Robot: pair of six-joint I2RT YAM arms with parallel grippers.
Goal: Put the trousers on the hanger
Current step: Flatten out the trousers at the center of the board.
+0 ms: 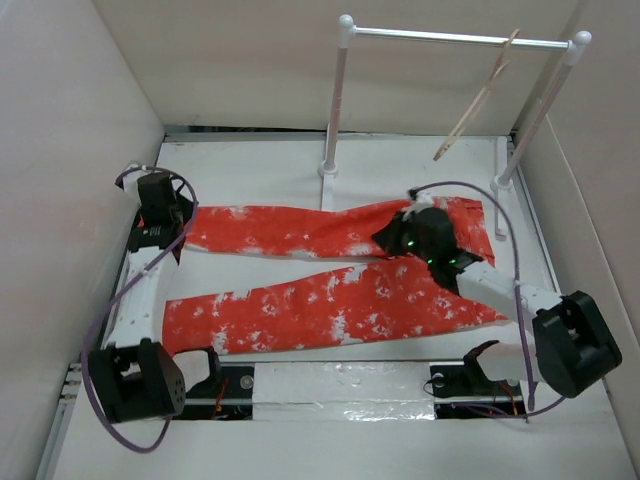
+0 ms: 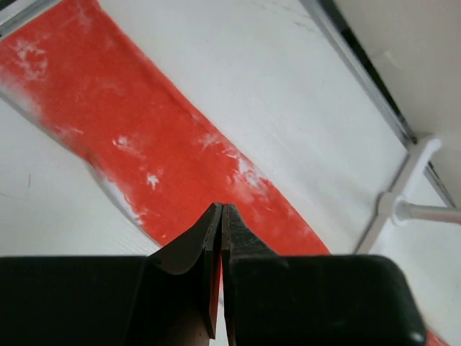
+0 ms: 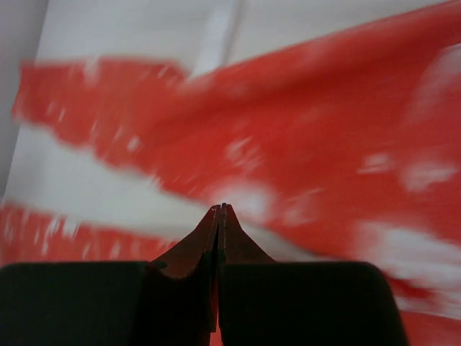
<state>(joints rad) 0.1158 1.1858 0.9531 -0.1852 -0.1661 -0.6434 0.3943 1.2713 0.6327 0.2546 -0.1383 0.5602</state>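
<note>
Trousers lie flat mid-frame on worktop; hanger upper right. Left hand and right hand both closed; pinch unconfirmed. Cloth soft, limp, light: grip waistband.

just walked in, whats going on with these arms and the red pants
Two robot arms are working on the trousers, which lie flat on the table with legs spread. The left gripper is shut at the far leg's cuff end, and the right gripper is shut near the waist. Whether either has cloth pinched is unclear. The hanger hangs tilted on the white rail, with nothing on it yet.
</note>
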